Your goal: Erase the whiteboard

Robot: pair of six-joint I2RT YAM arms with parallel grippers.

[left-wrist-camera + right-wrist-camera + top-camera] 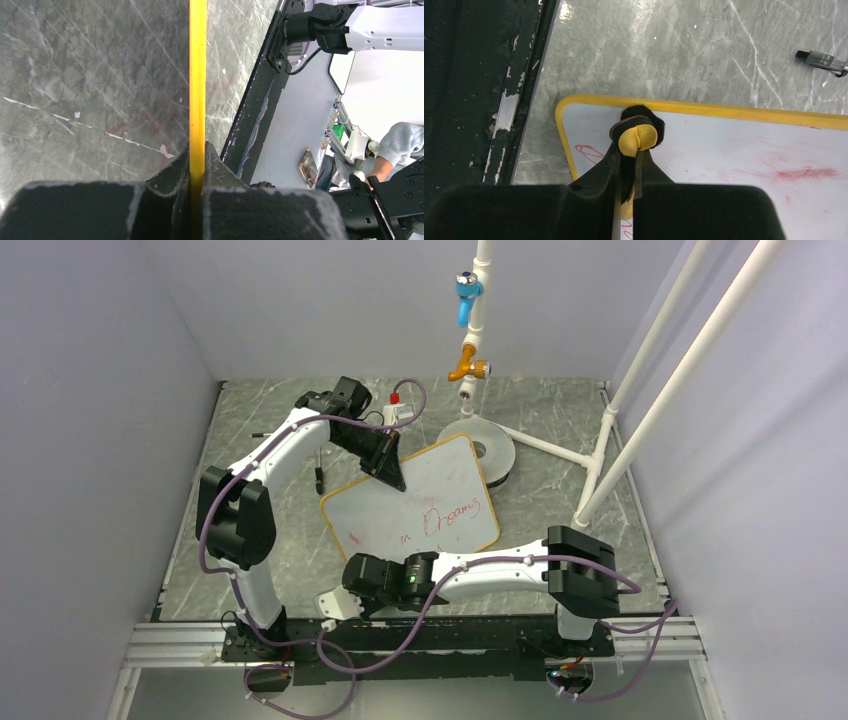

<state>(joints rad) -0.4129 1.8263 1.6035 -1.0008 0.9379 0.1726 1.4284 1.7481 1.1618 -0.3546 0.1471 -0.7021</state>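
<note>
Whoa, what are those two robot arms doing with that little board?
They are cleaning a whiteboard. The left gripper pinches the board's yellow edge, probably to hold it steady. The right gripper holds a small yellow-and-black eraser at one corner of the board. Red smudges look like wiped writing, but red words are left near the middle, so the job is not finished.
</note>
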